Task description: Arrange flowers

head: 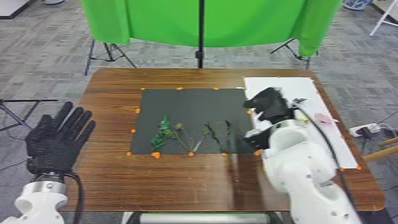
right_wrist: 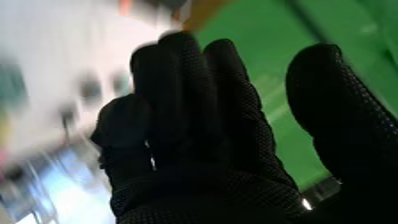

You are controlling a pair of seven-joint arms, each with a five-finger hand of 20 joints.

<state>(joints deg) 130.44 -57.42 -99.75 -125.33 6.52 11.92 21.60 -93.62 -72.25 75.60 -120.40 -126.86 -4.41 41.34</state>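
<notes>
Right hand [head: 272,107]: right of centre in the head view, above the seam between dark mat [head: 178,105] and white sheet [head: 280,84]. Fingers curled, thumb well apart from them, nothing gripped. Left hand [head: 55,142] at the left edge of the frame, wide and bare, beside the table [head: 111,185].

Your stems lie in a loose row on the mat's lower half, left of the right hand: leafy green stem [head: 162,134] leftmost, then the thinner ones. Pink piece [head: 325,119], probably a bloom, on the sheet at right of frame; small dark piece [head: 299,100] up and left of it.

Risks, as you would judge them. Lower the hand like this and the fingertips could sweep the small dark piece or press it flat. The stems sit close, so a broad grasp might take a neighbour too; thin ones could slip out if the thumb closes off-line. The arm's cable [head: 329,141] passes near the pink piece; a low forearm might drag it across.

Your counts: hands, two. Stems, about four; overlap at the middle of the row makes a fifth possible, cannot tell. Pink piece, one. Mat, one; sheet, one. Orange markers [head: 155,155], at least ten.
</notes>
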